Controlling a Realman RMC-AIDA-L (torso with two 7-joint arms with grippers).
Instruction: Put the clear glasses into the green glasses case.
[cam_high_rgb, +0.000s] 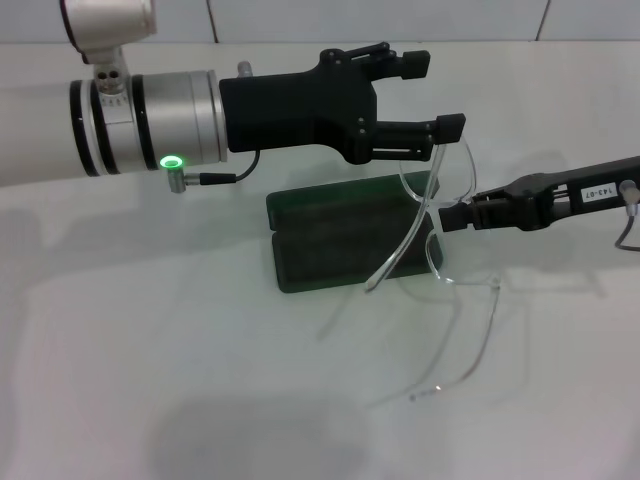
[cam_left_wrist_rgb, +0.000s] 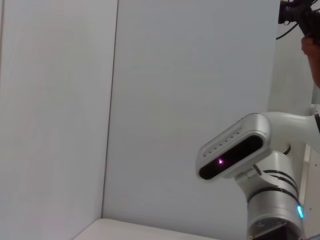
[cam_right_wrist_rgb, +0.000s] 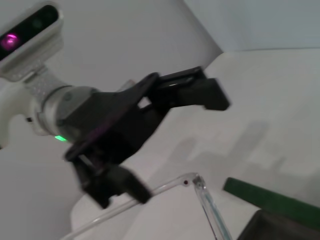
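Clear glasses (cam_high_rgb: 432, 215): fully transparent, colourless. Green glasses case (cam_high_rgb: 340, 243): dark green shell, darker grey-green lining. Left gripper (cam_high_rgb: 425, 95): matt black; silver wrist with black bands, green lit ring. Right gripper (cam_high_rgb: 452, 215): black. Table (cam_high_rgb: 150, 380): plain white.

**Both arms raised and meeting near centre**

The left arm reaches in from nine o'clock in the head view, its silver wrist showing a green light, and its black left hand (cam_high_rgb: 432, 95) points toward three o'clock with two fingers spread apart, one at the far side and one nearer (cam_high_rgb: 447, 124). The right arm enters from three o'clock, slim and dark, its right hand (cam_high_rgb: 455, 215) pointing toward nine o'clock, its tip lying just below the left hand's nearer finger.
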